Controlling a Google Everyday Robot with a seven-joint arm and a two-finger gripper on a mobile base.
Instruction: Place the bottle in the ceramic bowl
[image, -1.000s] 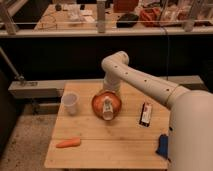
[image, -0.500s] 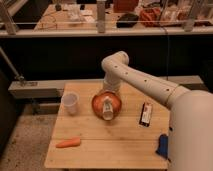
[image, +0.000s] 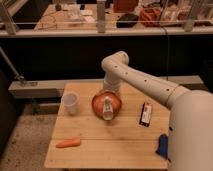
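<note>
Hanging nose-down at the centre of the frame, the gripper (image: 107, 101) is right over the ceramic bowl (image: 95, 103), at the end of the arm that sweeps in from the right edge. I read its jaws as spread wide and released, not clamped on anything. The bottle (image: 107, 112) shows as a pale, tilted shape inside the bowl, directly under the fingertips and towards the bowl's near rim; I cannot tell whether the fingers touch it.

From my seat, the placing looks as good as done: the bottle is within the bowl's rim and nothing appears to hold it. What I judge is left is lifting the arm clear without knocking the bottle or dragging it out, then confirming it rests in the bowl.

Elsewhere on the wooden table (image: 110, 150), a white cup (image: 70, 103) stands just left of the bowl, an orange carrot (image: 68, 143) lies lower left, a dark packet (image: 146, 114) right of the bowl, and a blue object (image: 163, 146) at the lower right.
</note>
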